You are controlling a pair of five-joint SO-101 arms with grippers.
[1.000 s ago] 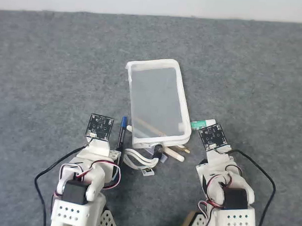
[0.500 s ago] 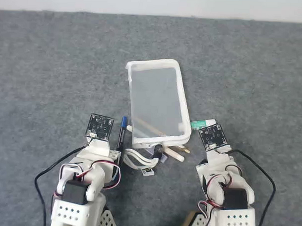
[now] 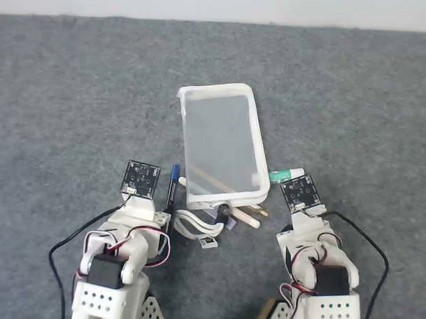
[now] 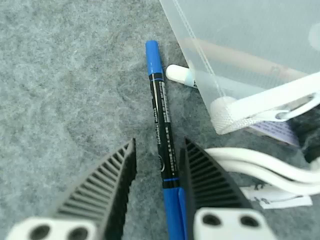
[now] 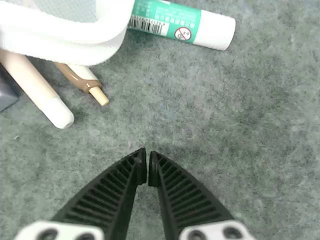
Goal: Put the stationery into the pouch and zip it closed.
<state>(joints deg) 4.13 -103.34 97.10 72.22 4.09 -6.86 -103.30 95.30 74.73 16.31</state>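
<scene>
A translucent white pouch (image 3: 221, 147) lies mid-table with its open end toward the arms. A blue and black pen (image 3: 172, 185) lies left of it. In the left wrist view my left gripper (image 4: 157, 150) stands open with the pen (image 4: 161, 117) between its fingers, not clamped. A white stick (image 4: 179, 74) pokes out beside the pouch corner (image 4: 240, 50). In the right wrist view my right gripper (image 5: 147, 161) is shut on nothing above bare felt. Beyond it lie a green and white glue stick (image 5: 181, 22), a cream pen (image 5: 36, 90) and a brown pen (image 5: 82, 81) near the pouch edge (image 5: 65, 30).
White looped cords (image 3: 194, 225) and a small dark item (image 3: 223, 214) lie at the pouch mouth between the two arms. Grey felt (image 3: 75, 92) covers the table, with open room to the far left, far right and behind the pouch.
</scene>
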